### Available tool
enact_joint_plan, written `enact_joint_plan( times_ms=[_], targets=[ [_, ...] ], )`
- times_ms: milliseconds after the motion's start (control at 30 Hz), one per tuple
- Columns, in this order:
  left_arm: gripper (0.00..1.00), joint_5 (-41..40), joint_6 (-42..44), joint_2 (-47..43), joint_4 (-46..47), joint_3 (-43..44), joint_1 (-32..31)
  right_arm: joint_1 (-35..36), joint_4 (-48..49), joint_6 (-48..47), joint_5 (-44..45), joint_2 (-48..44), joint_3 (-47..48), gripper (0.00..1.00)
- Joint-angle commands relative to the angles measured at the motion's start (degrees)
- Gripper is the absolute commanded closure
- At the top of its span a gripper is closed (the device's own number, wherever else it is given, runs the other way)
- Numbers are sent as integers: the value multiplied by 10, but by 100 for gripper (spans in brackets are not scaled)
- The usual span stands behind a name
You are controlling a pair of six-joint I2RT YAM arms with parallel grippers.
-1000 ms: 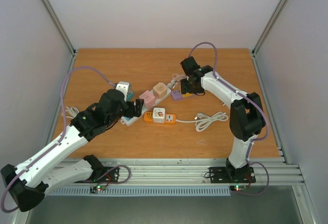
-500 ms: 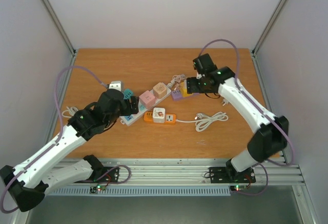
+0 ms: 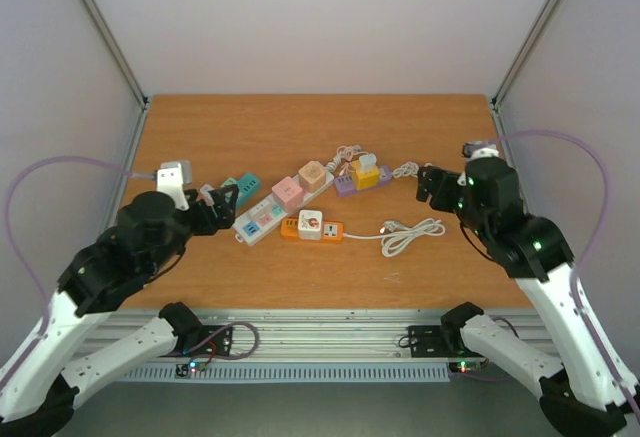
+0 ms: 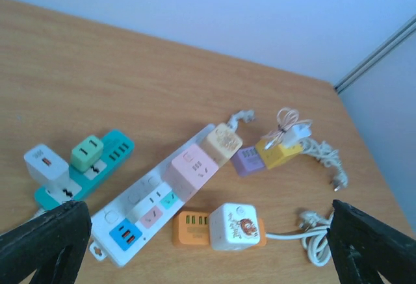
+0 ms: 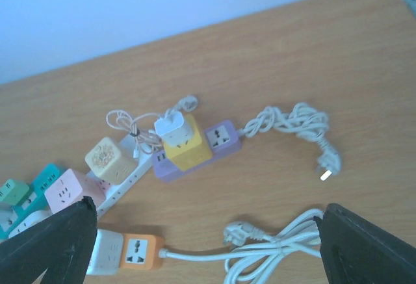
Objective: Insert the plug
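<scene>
On the wooden worktop (image 3: 300, 127), nearest the arms, the left hand (image 3: 218, 200) and right hand (image 3: 430, 184) hover with fingers spread wide, holding nothing. Just beyond lie an orange strip (image 3: 325, 230) carrying a white cube (image 3: 310, 224), and a loose white cable (image 3: 410, 232). Further back, a long white power strip (image 3: 262, 217) holds a pink cube (image 3: 288, 192) and a beige cube (image 3: 311, 174), with a teal strip (image 3: 243, 189) beside it. Farthest, a purple strip (image 5: 221, 138) bears a yellow cube (image 5: 185, 147). The white plug (image 5: 170, 126) sits on top of that cube, apparently pushed home, its thin cord bundled alongside. The plug looks light, rigid and smooth; grip its flat sides, never the soft cord. No containers are present.
</scene>
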Motion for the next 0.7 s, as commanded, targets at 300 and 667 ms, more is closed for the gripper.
enact_joint_plan(
  times_ms=[300,667],
  targets=[
    [1,-59,144,-55,-46,93,1,-2,-15,-5,85,-156,-47,2],
    [1,-72,148,-65,-34,75,1,-2,37,-48,16,-180,-50,2]
  ],
)
